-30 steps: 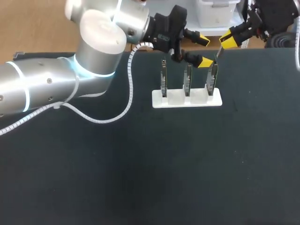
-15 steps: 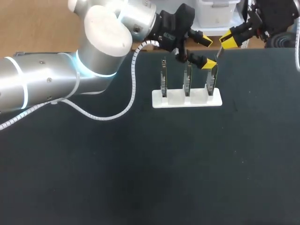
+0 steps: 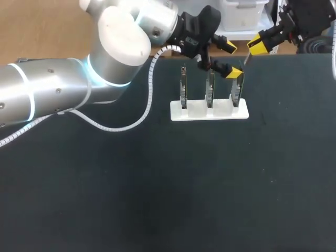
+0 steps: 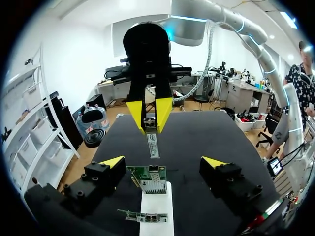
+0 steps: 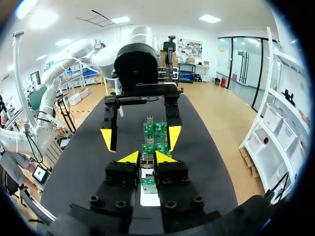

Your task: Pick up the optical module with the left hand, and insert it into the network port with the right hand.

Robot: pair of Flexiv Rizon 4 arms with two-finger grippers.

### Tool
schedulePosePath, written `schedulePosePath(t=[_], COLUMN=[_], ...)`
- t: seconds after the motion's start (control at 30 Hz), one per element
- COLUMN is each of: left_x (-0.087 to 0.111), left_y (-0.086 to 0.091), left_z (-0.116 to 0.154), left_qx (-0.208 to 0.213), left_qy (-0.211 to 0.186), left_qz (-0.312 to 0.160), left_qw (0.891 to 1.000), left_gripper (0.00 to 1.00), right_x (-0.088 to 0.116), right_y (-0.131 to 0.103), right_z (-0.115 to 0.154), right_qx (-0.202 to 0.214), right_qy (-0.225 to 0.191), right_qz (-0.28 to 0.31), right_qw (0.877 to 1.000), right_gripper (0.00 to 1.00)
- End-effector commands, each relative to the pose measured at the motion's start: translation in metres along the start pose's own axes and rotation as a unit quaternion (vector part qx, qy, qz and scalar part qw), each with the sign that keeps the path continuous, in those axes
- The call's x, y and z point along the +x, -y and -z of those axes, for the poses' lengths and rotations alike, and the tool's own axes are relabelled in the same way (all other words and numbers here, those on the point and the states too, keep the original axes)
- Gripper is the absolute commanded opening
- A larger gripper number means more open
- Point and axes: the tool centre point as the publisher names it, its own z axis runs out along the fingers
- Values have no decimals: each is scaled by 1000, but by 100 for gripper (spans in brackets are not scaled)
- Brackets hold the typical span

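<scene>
Jaws wide, left gripper (image 4: 163,162) straddles a circuit board (image 4: 150,178); right gripper (image 4: 150,118) pinches the optical module (image 4: 152,143).

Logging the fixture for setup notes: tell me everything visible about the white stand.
The white stand is a flat, plastic-looking rectangular block lying on the black table, toward its far edge. Three green circuit boards stand upright in it, in a row. The left gripper hovers open at the rightmost board; no fingers touch the stand itself.

A black matte table (image 3: 157,199) under even indoor light.
</scene>
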Motion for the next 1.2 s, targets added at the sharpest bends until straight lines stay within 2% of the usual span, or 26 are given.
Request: schedulePosePath(t=[0.03, 0.43, 0.6, 1.2], left_x=[1, 3, 3, 3], left_y=[-1, -1, 0, 0], left_z=[1, 1, -1, -1], left_qx=[-2, -4, -3, -3], left_qy=[-3, -3, 10, 10], left_qz=[2, 7, 5, 5], left_qw=[1000, 1000, 1000, 1000], left_gripper=[100, 100, 100, 100], right_x=[0, 0, 0, 1], right_y=[1, 0, -1, -6], right_z=[0, -1, 0, 3], right_qx=[-1, -5, -7, -17], right_qy=[1, -1, -3, -25], right_qz=[0, 0, 1, 10], right_qw=[1000, 1000, 1000, 1000], right_gripper=[0, 0, 0, 0])
